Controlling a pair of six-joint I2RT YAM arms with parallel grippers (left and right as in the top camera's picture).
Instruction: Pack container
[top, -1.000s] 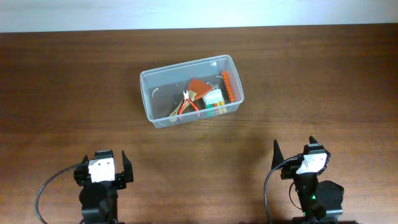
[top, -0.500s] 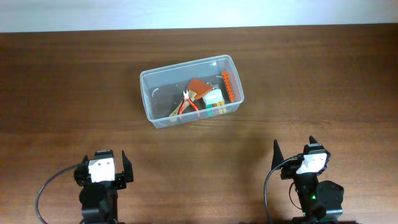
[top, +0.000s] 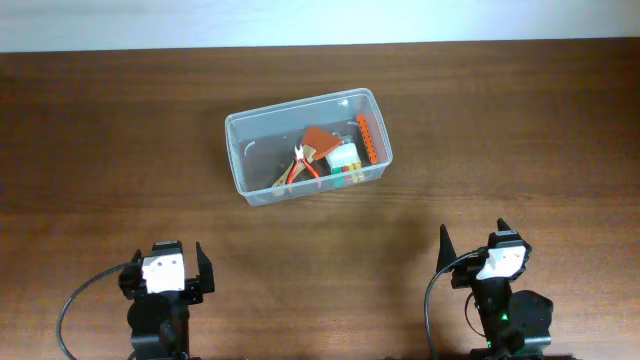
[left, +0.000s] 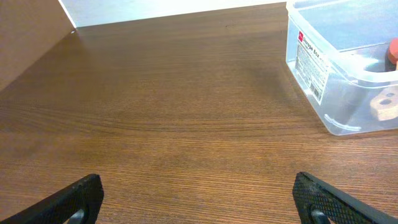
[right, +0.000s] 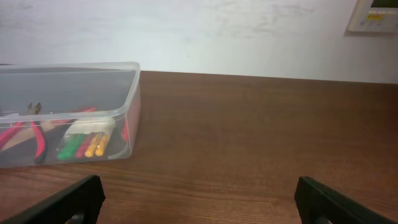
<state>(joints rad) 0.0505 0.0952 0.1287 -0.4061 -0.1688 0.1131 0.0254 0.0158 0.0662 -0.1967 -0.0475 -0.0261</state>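
Note:
The clear plastic container (top: 250, 150) stands on the wooden table, behind the middle. It holds red-handled pliers (top: 303, 167), an orange-brown piece (top: 319, 139), a white box (top: 345, 156) and an orange strip (top: 370, 139). The container shows at the right of the left wrist view (left: 311, 59) and at the left of the right wrist view (right: 127, 99). My left gripper (top: 165, 262) is open and empty near the front left edge. My right gripper (top: 478, 245) is open and empty near the front right edge. Both are far from the container.
Bare wooden tabletop (top: 120, 130) lies around the container. A pale wall (right: 249, 31) runs behind the table's far edge. A black cable (top: 75, 305) loops beside the left arm's base.

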